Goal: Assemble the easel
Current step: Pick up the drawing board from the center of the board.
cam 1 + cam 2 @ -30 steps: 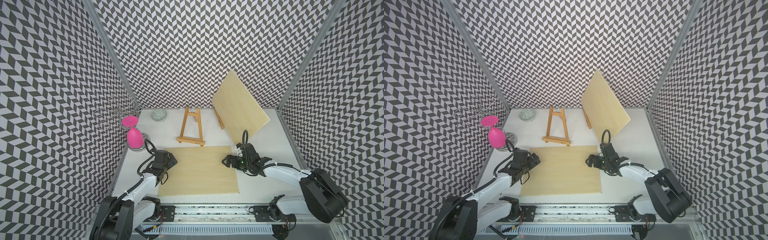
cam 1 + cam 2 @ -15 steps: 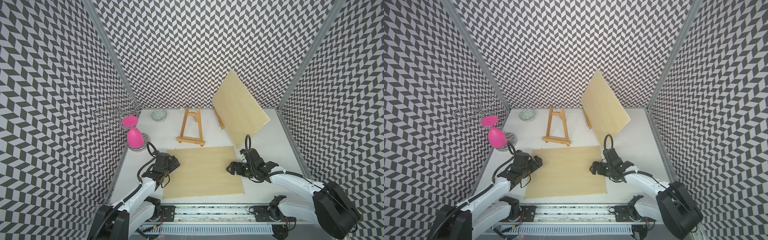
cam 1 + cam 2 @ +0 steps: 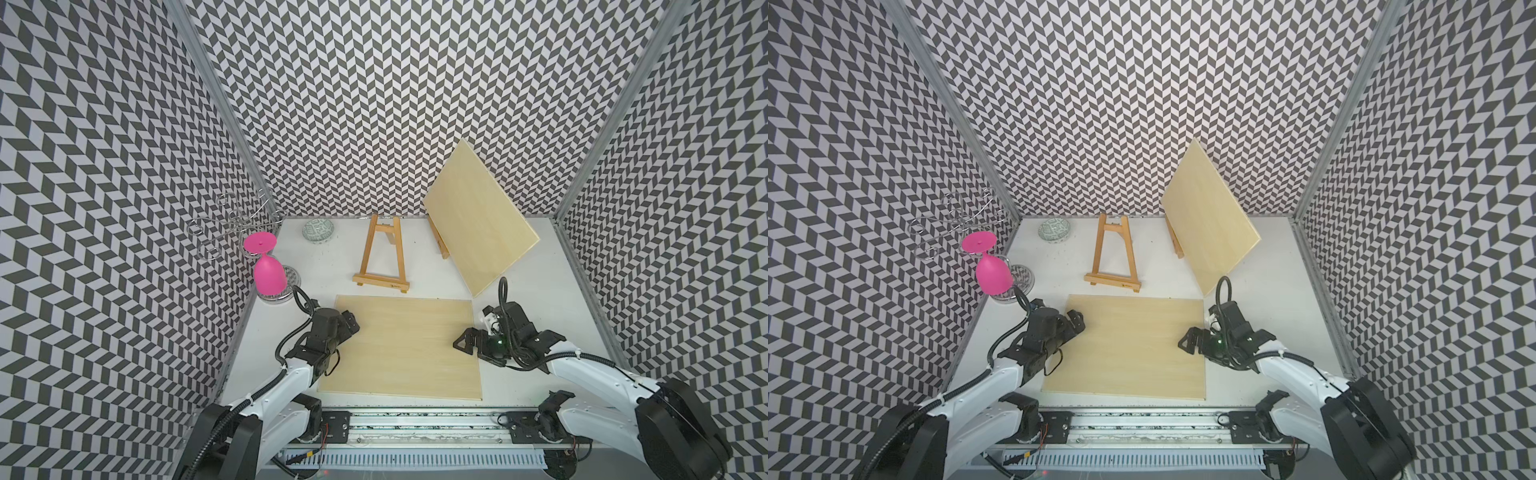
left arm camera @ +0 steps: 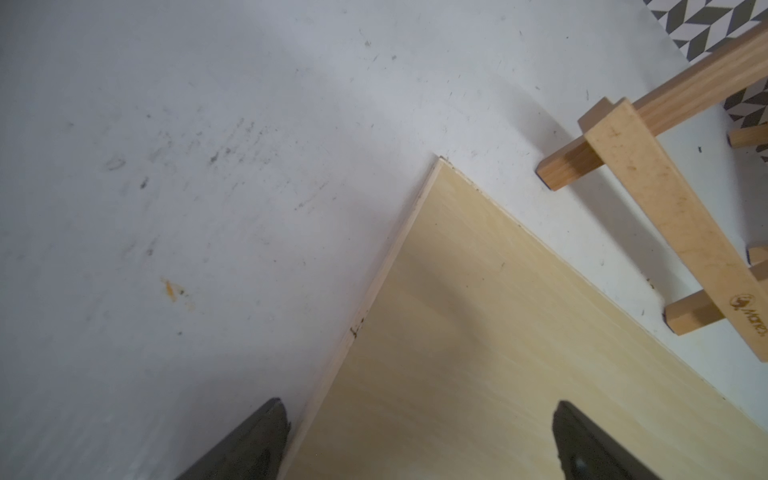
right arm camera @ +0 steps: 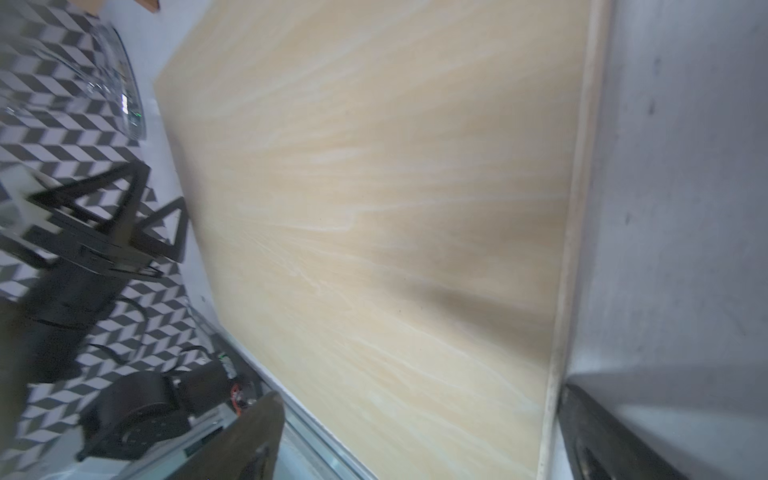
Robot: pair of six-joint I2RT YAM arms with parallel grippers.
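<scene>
A pale wooden board (image 3: 1129,349) lay flat near the front edge of the white tabletop (image 3: 1279,282). The left gripper (image 3: 1074,322) sat over the board's left edge and the right gripper (image 3: 1190,340) at its right edge, both with jaws spread. Behind the board stood an empty easel (image 3: 1113,257). Toward the back right corner a second board (image 3: 1210,220) leaned on another easel (image 3: 1177,245). A pink goblet (image 3: 992,270) hung inverted by the left edge, and a patterned bowl (image 3: 1054,230) sat near the back left corner.
</scene>
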